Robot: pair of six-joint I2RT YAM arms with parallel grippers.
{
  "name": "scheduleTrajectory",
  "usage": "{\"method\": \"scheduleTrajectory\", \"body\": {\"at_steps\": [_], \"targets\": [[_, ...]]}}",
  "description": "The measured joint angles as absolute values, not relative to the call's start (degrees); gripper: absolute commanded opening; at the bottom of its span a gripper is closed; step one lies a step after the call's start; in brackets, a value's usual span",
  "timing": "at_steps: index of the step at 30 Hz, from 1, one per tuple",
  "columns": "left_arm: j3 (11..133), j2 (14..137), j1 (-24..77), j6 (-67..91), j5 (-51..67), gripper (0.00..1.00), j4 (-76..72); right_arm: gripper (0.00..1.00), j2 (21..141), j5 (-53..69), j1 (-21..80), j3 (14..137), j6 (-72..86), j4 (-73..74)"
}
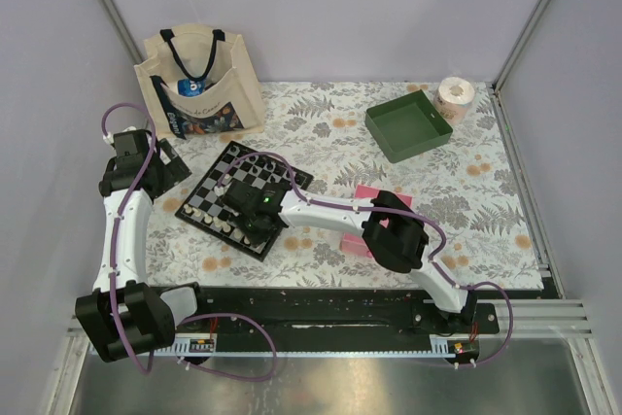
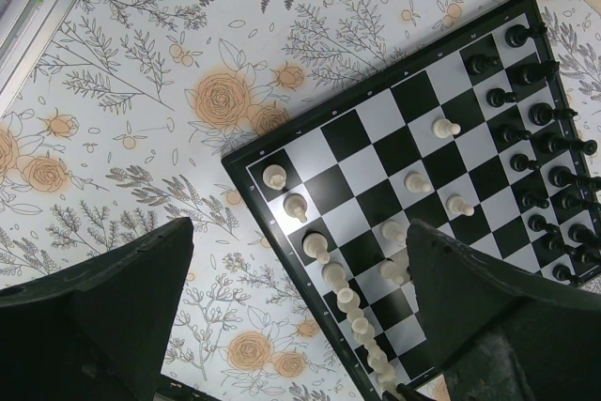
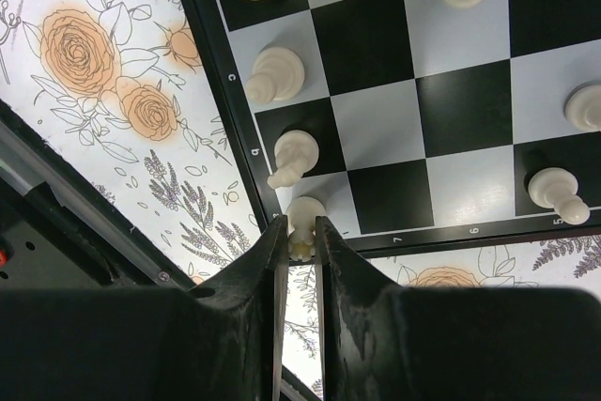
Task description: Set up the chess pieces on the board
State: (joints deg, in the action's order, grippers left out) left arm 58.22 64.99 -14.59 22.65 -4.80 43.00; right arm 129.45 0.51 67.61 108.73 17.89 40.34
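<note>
Fingers of the left gripper (image 2: 300,232) are spread wide beside the one board (image 2: 371,110), with nothing between them. Cream-white and black chess pieces (image 2: 443,126) are stood on it; their full count cannot be told. One cream-white piece (image 3: 304,211), at the board's corner, is pinched by the right gripper (image 3: 300,232).

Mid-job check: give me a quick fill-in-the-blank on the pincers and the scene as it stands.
The right pincer is shut on a ___ chess piece at a corner of the board.
The left pincer hangs ___, holding nothing.
The square tray beside the paper roll is ___.
Missing words: white; open; green.
</note>
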Motion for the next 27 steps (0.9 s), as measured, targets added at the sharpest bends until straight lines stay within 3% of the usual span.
{"method": "scheduleTrajectory", "body": {"at_steps": [17,27], "targets": [[58.2,65.0,-14.6,22.6,-4.9,0.99,43.0,0.23,129.4,-0.6,67.6,108.7,18.0,40.3],[58.2,65.0,-14.6,22.5,-4.9,0.99,43.0,0.32,129.4,-0.6,67.6,108.4,18.1,40.3]]}}
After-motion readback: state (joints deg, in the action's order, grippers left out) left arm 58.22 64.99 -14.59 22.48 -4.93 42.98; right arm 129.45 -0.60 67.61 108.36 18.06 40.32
